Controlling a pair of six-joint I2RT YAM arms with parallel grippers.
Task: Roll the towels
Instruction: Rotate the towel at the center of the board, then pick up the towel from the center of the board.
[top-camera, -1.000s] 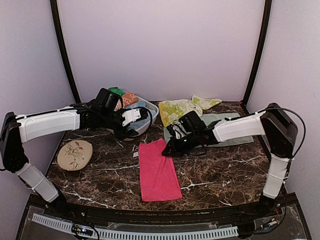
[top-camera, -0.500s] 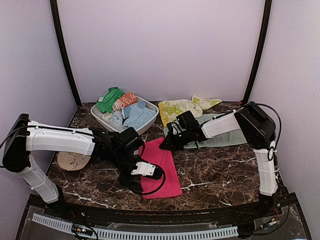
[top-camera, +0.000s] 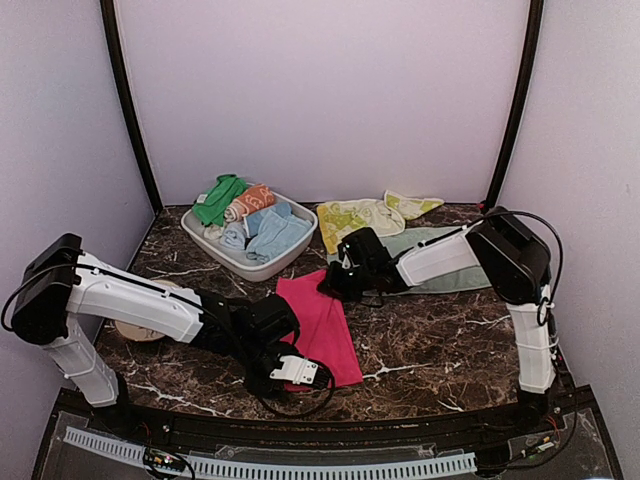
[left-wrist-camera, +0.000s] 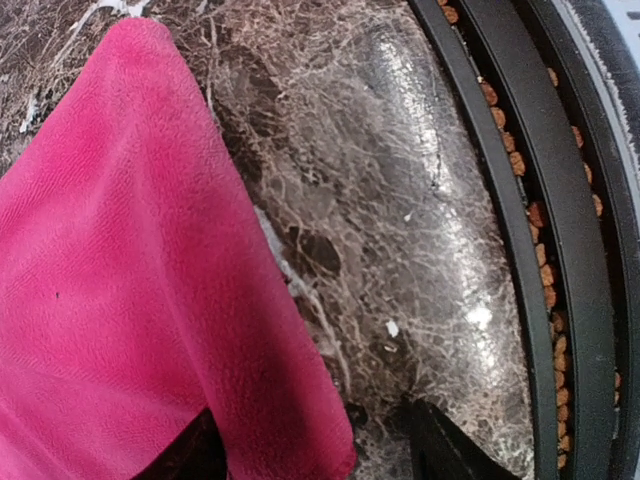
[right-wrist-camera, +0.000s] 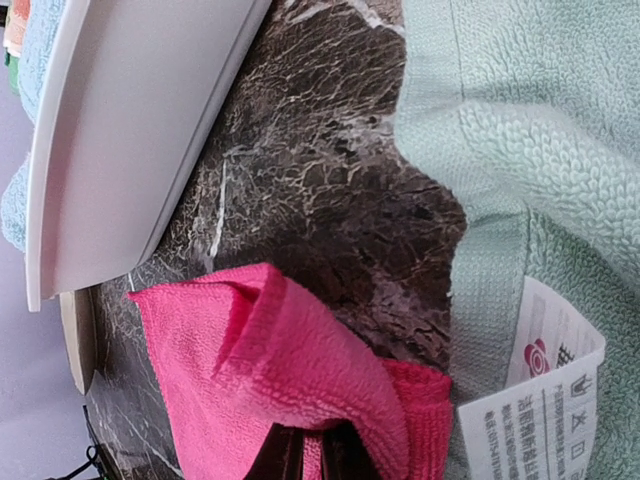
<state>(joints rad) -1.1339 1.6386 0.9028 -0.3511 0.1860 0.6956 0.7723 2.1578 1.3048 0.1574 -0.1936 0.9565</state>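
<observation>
The pink towel (top-camera: 322, 322) lies lengthwise in the middle of the frame on the marble table (top-camera: 440, 340), its far end lifted and bunched. The right gripper (top-camera: 333, 284) is closed on that far corner; its wrist view shows a fold of pink cloth pinched between the fingers, just beside the edge of the mint towel (right-wrist-camera: 520, 140). The left gripper (top-camera: 300, 372) sits low at the bottom centre with its jaws apart and holding nothing, and the towel's near corner reaches in between its 2 fingers.

The step in hand looks like squaring the towel up before the roll starts. To do it well:

1. Close the left gripper on the near corner only once the cloth sits deep between the fingers, since terry slips out of a shallow pinch.
2. Pull the 2 ends apart gently so the bunched far end flattens.
3. Keep the pinched end away from the mint towel and the white tub (top-camera: 250, 262) in the upper left, or it may drag them.
4. Lay the cloth flat before folding the first turn over.
</observation>
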